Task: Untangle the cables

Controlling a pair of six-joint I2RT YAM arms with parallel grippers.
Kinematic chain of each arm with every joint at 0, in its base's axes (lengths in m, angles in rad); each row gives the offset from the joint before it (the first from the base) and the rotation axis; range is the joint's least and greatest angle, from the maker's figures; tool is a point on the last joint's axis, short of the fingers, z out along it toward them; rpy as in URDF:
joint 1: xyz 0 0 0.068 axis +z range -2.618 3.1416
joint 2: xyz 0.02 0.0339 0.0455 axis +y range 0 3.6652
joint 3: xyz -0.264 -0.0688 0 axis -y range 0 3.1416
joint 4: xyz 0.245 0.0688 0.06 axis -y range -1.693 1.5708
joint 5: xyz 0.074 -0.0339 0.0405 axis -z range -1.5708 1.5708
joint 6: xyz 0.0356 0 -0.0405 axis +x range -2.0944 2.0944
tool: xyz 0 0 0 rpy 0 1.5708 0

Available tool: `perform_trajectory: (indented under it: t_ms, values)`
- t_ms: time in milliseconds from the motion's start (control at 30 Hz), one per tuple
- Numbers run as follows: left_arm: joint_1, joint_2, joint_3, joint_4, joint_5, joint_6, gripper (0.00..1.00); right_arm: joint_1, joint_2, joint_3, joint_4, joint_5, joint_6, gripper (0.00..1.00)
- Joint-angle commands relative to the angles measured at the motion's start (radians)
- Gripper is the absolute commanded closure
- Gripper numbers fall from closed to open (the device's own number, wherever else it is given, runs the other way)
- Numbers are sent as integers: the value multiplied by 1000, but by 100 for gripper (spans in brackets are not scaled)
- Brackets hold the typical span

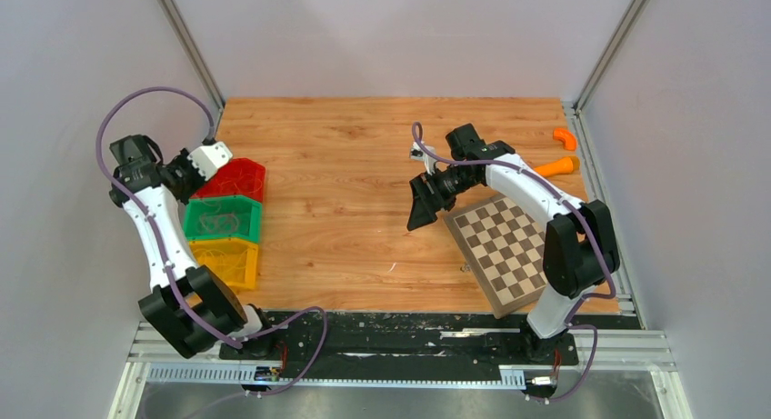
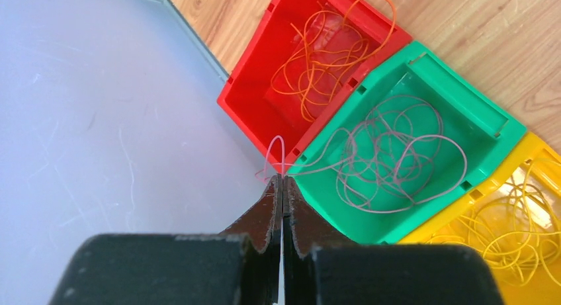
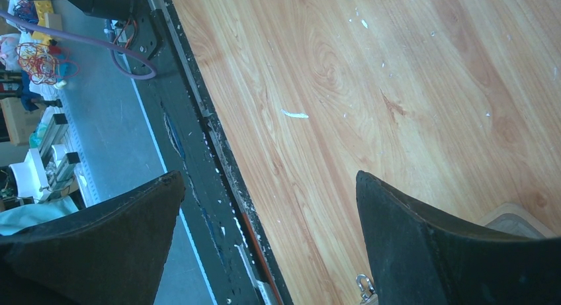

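Three bins stand in a row at the table's left edge. The red bin [image 2: 251,73] holds orange cables [image 2: 317,60], the green bin [image 2: 463,93] holds pale pink cables [image 2: 397,153], and the yellow bin [image 2: 522,146] holds yellow cables [image 2: 522,232]. My left gripper [image 2: 282,178] is shut on a pink strand [image 2: 278,149] that loops at its tips and trails into the green bin. In the top view it [image 1: 189,184] hovers at the bins' left side. My right gripper [image 1: 420,217] is open and empty above the bare wood, as the right wrist view [image 3: 271,176] shows.
A chessboard [image 1: 505,246] lies at the right, beside my right gripper. Two orange objects [image 1: 565,137] [image 1: 556,167] lie at the far right edge. The grey wall [image 2: 99,120] is close on the left of the bins. The black rail [image 3: 192,153] marks the near table edge.
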Motion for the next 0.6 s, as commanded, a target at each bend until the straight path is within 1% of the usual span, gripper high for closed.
perform_trajectory:
  t_ms: [0, 67, 200, 333, 433, 567]
  values:
    - [6, -29, -26, -9, 47, -6, 100, 6, 18, 29, 7, -19, -17, 0]
    - [6, -39, -70, -7, 47, -6, 100, 6, 16, 28, 7, -20, -18, 0]
    - [5, -40, -177, 53, 35, -55, 100, 5, 13, 19, 4, -17, -21, 0]
    - [6, 1, -254, 66, 41, -110, 100, 5, 11, 17, -2, -13, -26, 0]
    - [6, 23, -319, 112, 42, -134, 100, 6, 12, 15, -2, -12, -29, 0]
    - [3, 85, -334, 155, 49, -202, 100, 5, 24, 20, -7, -16, -27, 0]
